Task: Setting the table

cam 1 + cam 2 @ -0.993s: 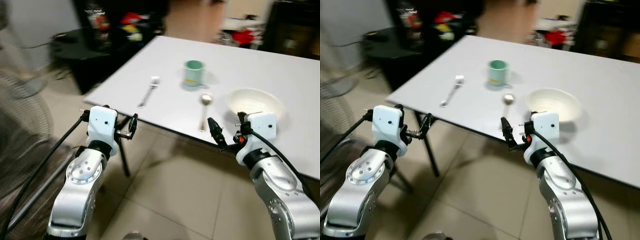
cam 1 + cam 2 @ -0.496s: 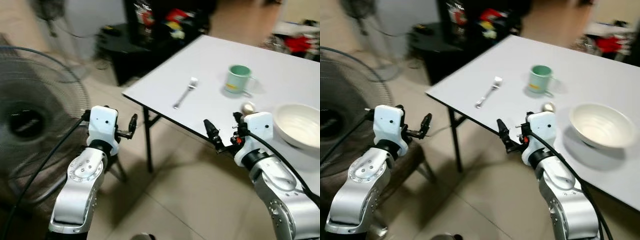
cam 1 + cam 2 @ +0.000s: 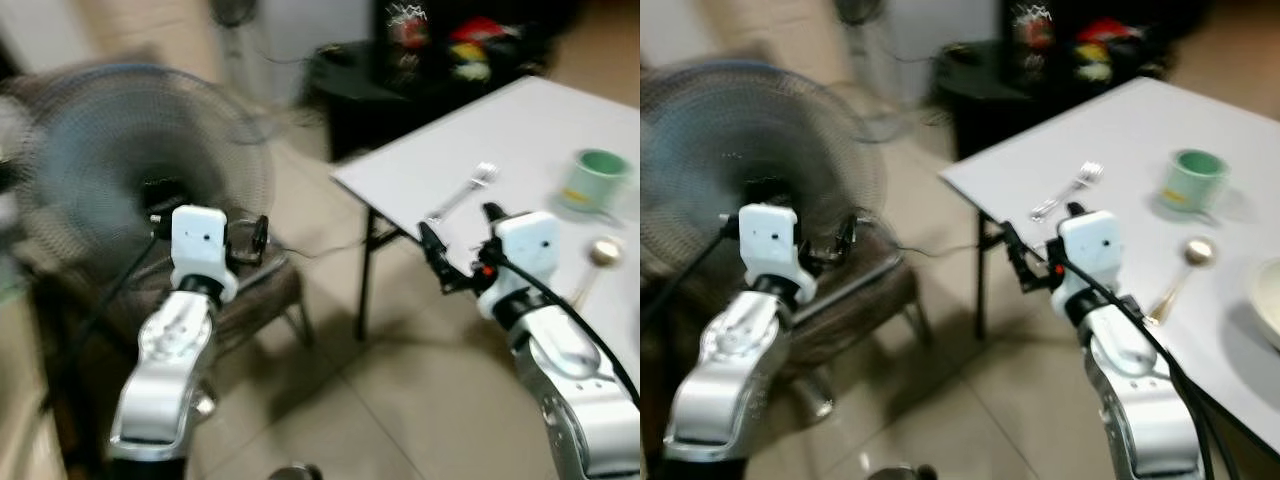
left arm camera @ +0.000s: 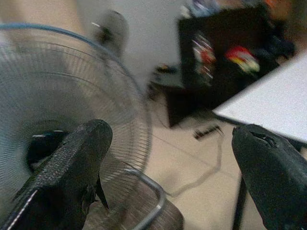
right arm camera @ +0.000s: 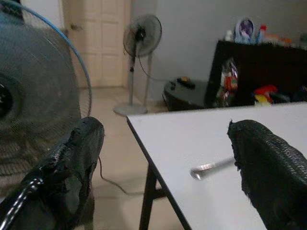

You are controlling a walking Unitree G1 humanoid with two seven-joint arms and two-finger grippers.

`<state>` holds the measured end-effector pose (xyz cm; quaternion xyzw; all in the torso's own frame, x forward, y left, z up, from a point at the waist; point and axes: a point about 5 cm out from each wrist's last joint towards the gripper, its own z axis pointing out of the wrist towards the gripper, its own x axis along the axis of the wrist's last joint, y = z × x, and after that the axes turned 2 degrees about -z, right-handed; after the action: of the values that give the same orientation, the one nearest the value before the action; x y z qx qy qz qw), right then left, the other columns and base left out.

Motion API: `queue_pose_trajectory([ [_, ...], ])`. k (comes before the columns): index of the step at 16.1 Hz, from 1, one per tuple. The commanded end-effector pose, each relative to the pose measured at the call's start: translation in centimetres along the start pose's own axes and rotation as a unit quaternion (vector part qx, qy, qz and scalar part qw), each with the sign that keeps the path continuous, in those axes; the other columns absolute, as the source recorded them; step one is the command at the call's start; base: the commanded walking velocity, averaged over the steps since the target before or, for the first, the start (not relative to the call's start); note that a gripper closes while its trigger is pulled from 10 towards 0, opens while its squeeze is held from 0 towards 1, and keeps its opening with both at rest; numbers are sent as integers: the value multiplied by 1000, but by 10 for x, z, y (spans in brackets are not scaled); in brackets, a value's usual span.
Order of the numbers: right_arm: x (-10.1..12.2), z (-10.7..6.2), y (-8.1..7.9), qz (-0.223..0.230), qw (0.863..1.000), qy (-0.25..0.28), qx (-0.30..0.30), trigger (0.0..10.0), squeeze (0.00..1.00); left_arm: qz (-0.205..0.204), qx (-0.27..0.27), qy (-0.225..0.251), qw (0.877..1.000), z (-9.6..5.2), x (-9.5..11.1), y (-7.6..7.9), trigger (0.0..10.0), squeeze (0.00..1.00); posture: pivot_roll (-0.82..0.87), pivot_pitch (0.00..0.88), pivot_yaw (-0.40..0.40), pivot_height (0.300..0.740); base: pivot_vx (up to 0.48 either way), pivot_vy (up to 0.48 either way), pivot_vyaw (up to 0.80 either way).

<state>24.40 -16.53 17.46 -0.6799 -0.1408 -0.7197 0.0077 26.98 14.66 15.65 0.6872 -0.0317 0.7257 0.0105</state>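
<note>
A white table (image 3: 500,140) stands at the right. On it lie a silver fork (image 3: 462,192) near the corner, a green mug (image 3: 597,178) farther right, and a spoon (image 3: 597,262) in front of the mug. The rim of a white bowl (image 3: 1270,305) shows at the right edge. My right gripper (image 3: 435,260) hovers open and empty just off the table's near corner, well above fork height; the fork's handle (image 5: 211,167) shows between its fingers. My left gripper (image 3: 255,240) is held out open and empty over a chair, far left of the table.
A large standing fan (image 3: 150,170) fills the left, close behind my left gripper. A metal-framed chair (image 3: 262,290) sits under that gripper. A dark cabinet with colourful items (image 3: 450,50) stands beyond the table. A second fan (image 5: 141,38) stands farther off. Tiled floor (image 3: 400,400) lies ahead.
The camera has swung left: the table, mug and bowl have slid to the right of the picture and the big fan has come in. Both arms keep their pose, grippers still open.
</note>
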Motion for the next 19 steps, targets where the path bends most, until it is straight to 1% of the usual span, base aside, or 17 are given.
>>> queue_pose_trajectory([
  [1,4,0,-2,1,1000,15,-3,10000,1000,7,32,16,999,3,5,-8,10000,302,11,0,86,740,0,0,800],
  [2,4,0,-3,1,1000,14,-1,10000,1000,4,24,13,1000,3,5,-7,10000,388,13,0,86,740,0,0,800],
  [3,3,1,-4,2,1000,12,3,10000,1000,0,12,9,1000,3,5,-6,10000,388,15,0,84,740,0,0,800],
  [4,1,1,-4,12,1000,7,0,10000,1000,14,-26,-11,1000,2,1,-2,10000,314,19,0,83,740,0,0,800],
  [5,0,1,-3,14,1000,8,-1,10000,1000,3,-59,-63,996,1,-8,1,10000,294,25,0,79,740,0,0,800],
  [6,-1,2,-3,15,1000,8,-2,10000,1000,7,-55,-99,994,1,-15,-1,10000,322,28,0,78,740,0,0,800],
  [7,-1,3,-3,17,1000,9,-1,10000,1000,16,-65,-101,993,0,-16,-1,10000,333,30,0,76,740,0,0,800],
  [9,-1,3,-4,20,1000,10,3,10000,1000,38,-76,-105,991,-2,-18,1,10000,318,33,0,74,740,0,0,800],
  [10,-1,3,-6,24,1000,11,6,10000,1000,50,-88,-103,990,-4,-18,4,10000,294,39,0,70,740,0,0,800],
  [11,-1,3,-7,24,1000,11,8,10000,1000,54,-87,-98,990,-4,-17,4,10000,286,39,0,70,740,0,0,800],
  [12,0,3,-7,23,1000,11,12,10000,1000,48,-61,-64,995,-1,-7,0,10000,267,38,0,68,740,0,0,800],
  [13,0,3,-7,24,1000,11,10,10000,1000,23,-29,-43,998,3,2,-7,10000,231,35,0,69,740,0,0,800],
  [14,0,3,-6,24,1000,9,6,10000,1000,16,-22,-41,999,4,4,-10,10000,208,32,0,70,740,0,0,800],
  [15,0,2,-6,24,1000,8,5,10000,1000,21,-21,-36,999,3,5,-12,10000,165,24,0,75,740,0,0,800],
  [17,-2,1,-3,21,1000,-1,-6,10000,1000,22,-12,-27,999,1,6,-14,10000,157,25,0,73,740,0,0,800],
  [19,-4,3,-2,33,999,-13,0,10000,1000,29,-4,-33,999,-1,2,-14,10000,176,38,0,67,740,0,0,800],
])
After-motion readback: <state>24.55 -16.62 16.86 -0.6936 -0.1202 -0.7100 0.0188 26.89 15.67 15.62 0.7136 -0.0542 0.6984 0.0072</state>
